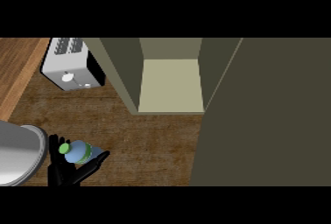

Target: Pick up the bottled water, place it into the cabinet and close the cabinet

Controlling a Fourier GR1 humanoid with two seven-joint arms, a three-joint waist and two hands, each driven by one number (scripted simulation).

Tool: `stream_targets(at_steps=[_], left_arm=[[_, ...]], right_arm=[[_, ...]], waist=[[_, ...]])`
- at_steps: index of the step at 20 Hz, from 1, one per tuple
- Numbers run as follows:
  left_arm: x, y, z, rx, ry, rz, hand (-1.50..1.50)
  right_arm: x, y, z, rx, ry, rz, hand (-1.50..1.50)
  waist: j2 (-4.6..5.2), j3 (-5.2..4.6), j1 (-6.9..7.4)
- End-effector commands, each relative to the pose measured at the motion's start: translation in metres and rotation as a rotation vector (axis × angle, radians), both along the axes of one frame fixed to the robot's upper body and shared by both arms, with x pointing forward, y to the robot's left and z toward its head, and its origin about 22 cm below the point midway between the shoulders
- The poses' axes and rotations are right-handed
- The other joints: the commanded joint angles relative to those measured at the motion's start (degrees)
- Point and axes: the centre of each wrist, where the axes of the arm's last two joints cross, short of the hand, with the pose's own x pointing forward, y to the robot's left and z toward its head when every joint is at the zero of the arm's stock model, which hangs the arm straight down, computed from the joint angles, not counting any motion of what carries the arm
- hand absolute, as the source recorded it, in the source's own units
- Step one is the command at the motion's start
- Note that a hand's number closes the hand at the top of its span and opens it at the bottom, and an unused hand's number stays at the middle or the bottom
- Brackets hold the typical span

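The bottled water (82,154), light blue with a green label and a green cap, stands at the lower left of the counter. My left hand (65,171) is round it: fingers rise along its left side and the thumb lies against its right side. A round silver object stands at the left edge. The cabinet (171,85) stands open at the back middle, showing a pale shelf with nothing on it. Its door (271,113) is swung wide and fills the view's right side. My right hand does not show.
A silver toaster (71,64) stands at the back left, just left of the cabinet's side wall. Brown counter top (149,144) lies between the bottle and the cabinet opening. A lighter wooden strip (16,70) runs along the far left.
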Motion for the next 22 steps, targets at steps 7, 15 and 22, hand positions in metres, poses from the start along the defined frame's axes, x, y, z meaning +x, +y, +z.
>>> stream_targets(at_steps=[7, 15, 22], left_arm=[[-0.01, -0.016, -0.027, -0.042, -0.035, -0.003, -1.5], [0.005, -0.007, -0.035, -0.083, -0.126, -0.002, -1.5], [0.003, -0.011, -0.038, -0.113, -0.17, 0.002, 1.5]], right_arm=[[-0.016, -0.006, 0.019, -0.044, -0.06, -0.019, -1.5], [-0.016, -0.001, 0.016, -0.021, -0.067, -0.04, -1.5], [-0.014, -0.009, 0.022, -0.038, -0.047, -0.052, -1.5]], waist=[[-0.02, -0.01, 0.08], [-0.03, -0.01, -0.19], [0.02, 0.01, 0.09]])
